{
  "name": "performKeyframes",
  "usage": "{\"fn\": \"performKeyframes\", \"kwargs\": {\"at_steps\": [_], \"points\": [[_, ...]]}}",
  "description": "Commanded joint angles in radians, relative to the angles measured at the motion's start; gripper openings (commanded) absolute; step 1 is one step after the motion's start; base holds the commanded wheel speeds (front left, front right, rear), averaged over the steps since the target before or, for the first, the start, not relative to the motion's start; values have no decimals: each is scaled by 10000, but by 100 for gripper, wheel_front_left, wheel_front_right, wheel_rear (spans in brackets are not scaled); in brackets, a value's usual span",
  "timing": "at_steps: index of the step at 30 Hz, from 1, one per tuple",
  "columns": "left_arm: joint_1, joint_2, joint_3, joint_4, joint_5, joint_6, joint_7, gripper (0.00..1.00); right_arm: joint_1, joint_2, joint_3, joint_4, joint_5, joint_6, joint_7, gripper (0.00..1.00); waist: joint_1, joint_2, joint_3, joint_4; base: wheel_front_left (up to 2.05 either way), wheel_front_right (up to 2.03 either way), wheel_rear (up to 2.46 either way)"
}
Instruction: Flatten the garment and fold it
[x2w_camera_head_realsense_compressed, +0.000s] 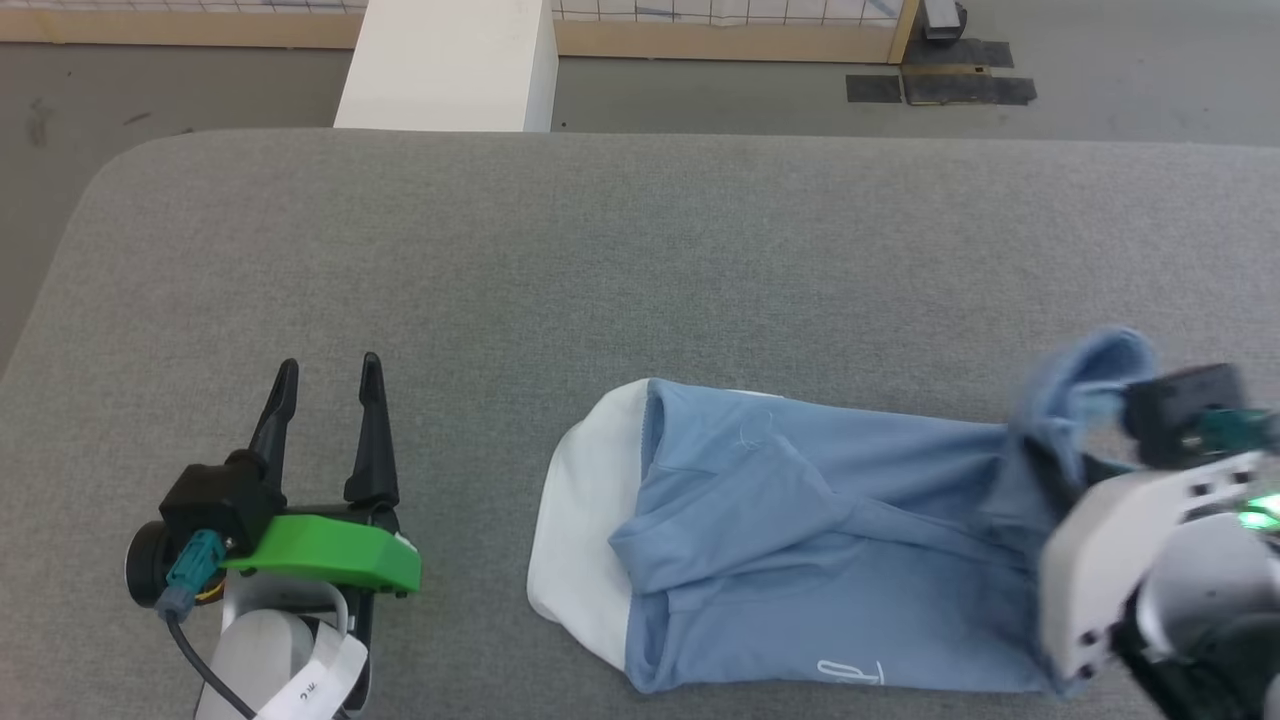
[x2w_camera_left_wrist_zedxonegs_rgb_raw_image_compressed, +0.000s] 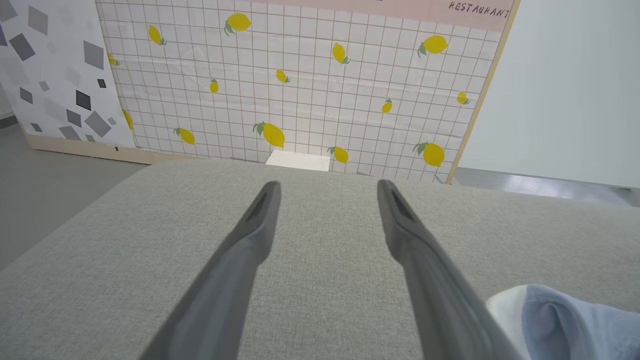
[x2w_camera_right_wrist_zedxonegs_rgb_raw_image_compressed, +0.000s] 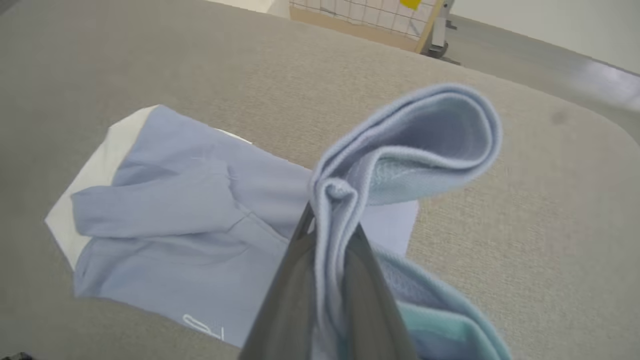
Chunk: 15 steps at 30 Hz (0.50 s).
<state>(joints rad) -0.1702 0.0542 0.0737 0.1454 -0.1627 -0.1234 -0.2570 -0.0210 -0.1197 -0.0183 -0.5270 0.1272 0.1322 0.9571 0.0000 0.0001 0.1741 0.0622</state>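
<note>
Pinching a raised edge of the garment (x2w_camera_head_realsense_compressed: 820, 540), the right gripper (x2w_camera_right_wrist_zedxonegs_rgb_raw_image_compressed: 327, 225) has its fingers pressed together on the blue cloth. On the grey padded table (x2w_camera_head_realsense_compressed: 600, 250) the rest of the garment lies creased at near right, white panel toward the middle. Well apart at near left, the left gripper (x2w_camera_head_realsense_compressed: 330, 362) rests with fingers spread, empty.

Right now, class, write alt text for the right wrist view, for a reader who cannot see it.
The right gripper is shut on a bunched edge of the blue garment, holding it raised above the grey surface. The rest of the garment lies partly folded on the surface, with its white panel at the left end.
</note>
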Motion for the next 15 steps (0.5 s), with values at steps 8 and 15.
{"fn": "performKeyframes", "kwargs": {"at_steps": [8, 15], "points": [[-308, -39, -148, 38, 32, -60, -47, 100, -1884, -695, 3960, 533, 357, -15, -197, 0, 0, -1, 188, 295, 0, 0, 0], [-467, -39, -374, 38, -74, -63, -47, 100, -3594, -65, 5938, 3149, 433, -15, -1180, 0, 0, -1, 442, 724, 0, 0, 0]]}}
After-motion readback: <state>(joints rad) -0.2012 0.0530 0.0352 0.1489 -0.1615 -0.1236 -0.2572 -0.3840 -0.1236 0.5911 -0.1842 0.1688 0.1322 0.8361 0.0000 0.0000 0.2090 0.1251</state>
